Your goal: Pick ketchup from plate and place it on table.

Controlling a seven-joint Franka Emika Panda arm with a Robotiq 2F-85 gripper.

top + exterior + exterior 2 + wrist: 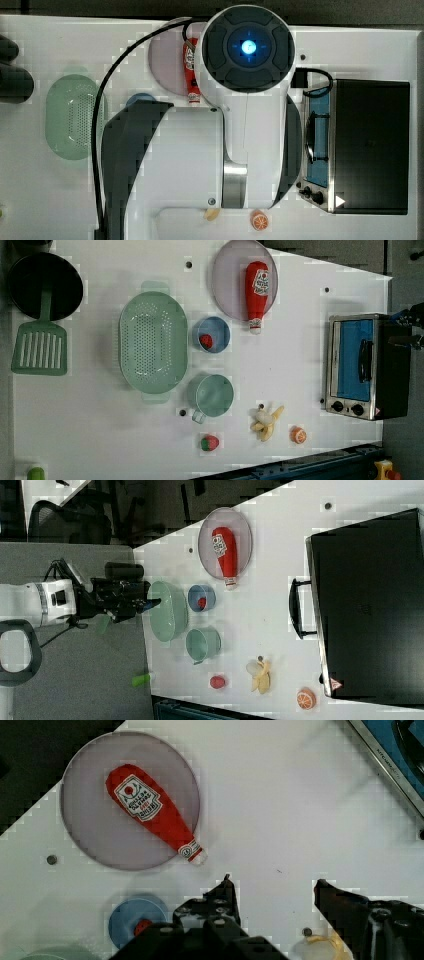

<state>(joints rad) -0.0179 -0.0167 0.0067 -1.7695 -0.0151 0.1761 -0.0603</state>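
Ketchup (154, 813): lying flat on plate (95, 845), cap end poking past rim over table (280, 795); well beyond the jaw tips, off toward the side of the nearer jaw, untouched.
Gripper (272, 887): jaws apart, nothing between them, bare tabletop in the gap; hanging above the table.
Blue bowl (131, 917): just beside the nearer jaw, red fruit inside.
Toaster oven (395, 755): far off past the other jaw.

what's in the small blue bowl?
The blue bowl holds one small red strawberry-like fruit and nothing else on its visible floor. In the top view the arm covers most of this bowl.
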